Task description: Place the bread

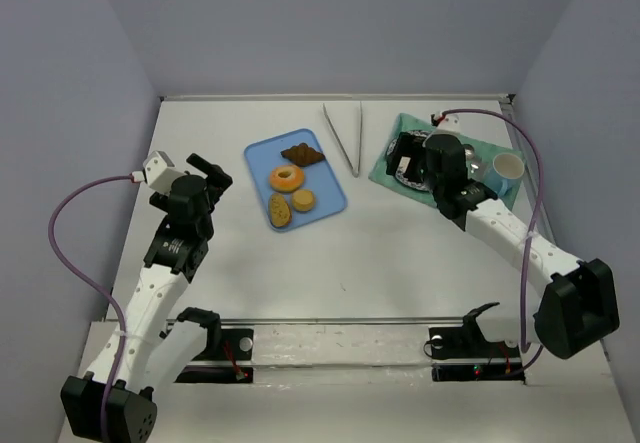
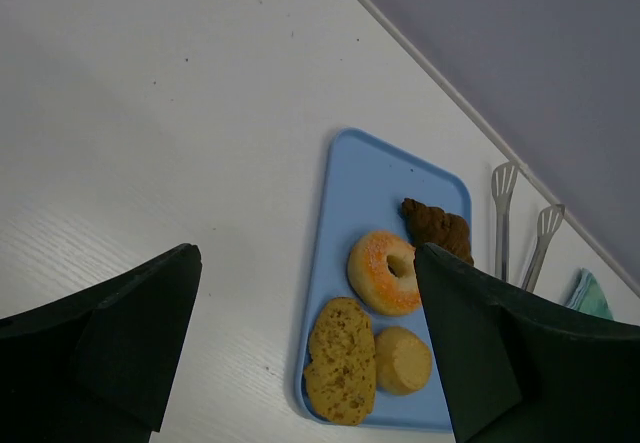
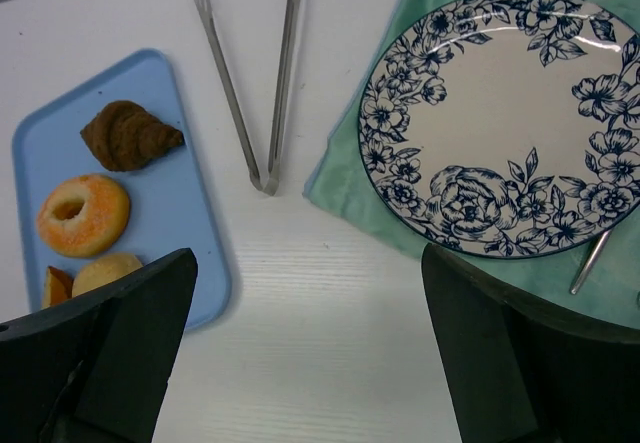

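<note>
Plate (image 3: 500, 123): right wrist view only, not left wrist's; upper right.
Croissant (image 3: 130, 135): long axis left-right, tip right.
Left claw (image 2: 305, 253): apart.
Right claw (image 3: 310, 258): apart.

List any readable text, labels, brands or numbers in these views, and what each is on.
None readable in any view.
The tray, tongs and cup are plain, with no markings.
The plate has only a blue floral pattern, no lettering.
Any markings on the arms are too small to make out.
</note>
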Controlling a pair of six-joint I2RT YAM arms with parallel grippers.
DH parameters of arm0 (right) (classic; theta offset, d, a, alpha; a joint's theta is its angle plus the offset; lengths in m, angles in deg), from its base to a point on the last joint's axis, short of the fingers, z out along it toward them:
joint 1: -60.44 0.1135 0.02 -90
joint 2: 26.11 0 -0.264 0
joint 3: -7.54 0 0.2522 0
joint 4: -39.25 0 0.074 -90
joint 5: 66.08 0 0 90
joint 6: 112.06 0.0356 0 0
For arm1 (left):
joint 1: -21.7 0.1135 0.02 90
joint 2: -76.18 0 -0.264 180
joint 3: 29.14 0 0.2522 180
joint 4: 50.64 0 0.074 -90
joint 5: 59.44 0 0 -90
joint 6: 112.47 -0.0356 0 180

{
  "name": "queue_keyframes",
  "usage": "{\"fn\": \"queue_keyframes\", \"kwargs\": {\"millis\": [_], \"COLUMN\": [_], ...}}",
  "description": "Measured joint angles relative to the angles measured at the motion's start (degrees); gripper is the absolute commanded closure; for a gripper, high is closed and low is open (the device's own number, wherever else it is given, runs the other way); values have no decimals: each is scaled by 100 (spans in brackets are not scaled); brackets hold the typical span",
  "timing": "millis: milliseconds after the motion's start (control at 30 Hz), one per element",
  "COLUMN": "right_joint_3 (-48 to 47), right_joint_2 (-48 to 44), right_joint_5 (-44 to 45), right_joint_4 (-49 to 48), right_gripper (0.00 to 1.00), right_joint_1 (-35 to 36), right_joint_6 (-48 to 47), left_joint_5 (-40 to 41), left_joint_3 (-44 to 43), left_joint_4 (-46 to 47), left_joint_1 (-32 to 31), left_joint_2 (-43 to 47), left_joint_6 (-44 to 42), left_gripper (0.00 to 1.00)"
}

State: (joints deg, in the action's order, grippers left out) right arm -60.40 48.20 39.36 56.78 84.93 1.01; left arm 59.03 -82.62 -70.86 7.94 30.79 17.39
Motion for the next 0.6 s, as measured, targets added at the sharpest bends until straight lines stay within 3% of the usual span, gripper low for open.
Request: {"fn": "queue_keyframes", "kwargs": {"millis": [367,600], "right_joint_3": [229,-662], "right_joint_2": [-173,1351], "right_joint_5": [2,-498], "right_joint_4": [-227,-221], "right_gripper": [0,0], "right_joint_1": [0,0], "right_joint_6": [-133,-592], "left_joint_5": [0,0], "left_joint_3": [0,0], "left_joint_4": [-28,-31], "left_joint_1": [0,0], "left_joint_2": [4,4], "left_joint_6": [0,0], "left_gripper": [1,1]}}
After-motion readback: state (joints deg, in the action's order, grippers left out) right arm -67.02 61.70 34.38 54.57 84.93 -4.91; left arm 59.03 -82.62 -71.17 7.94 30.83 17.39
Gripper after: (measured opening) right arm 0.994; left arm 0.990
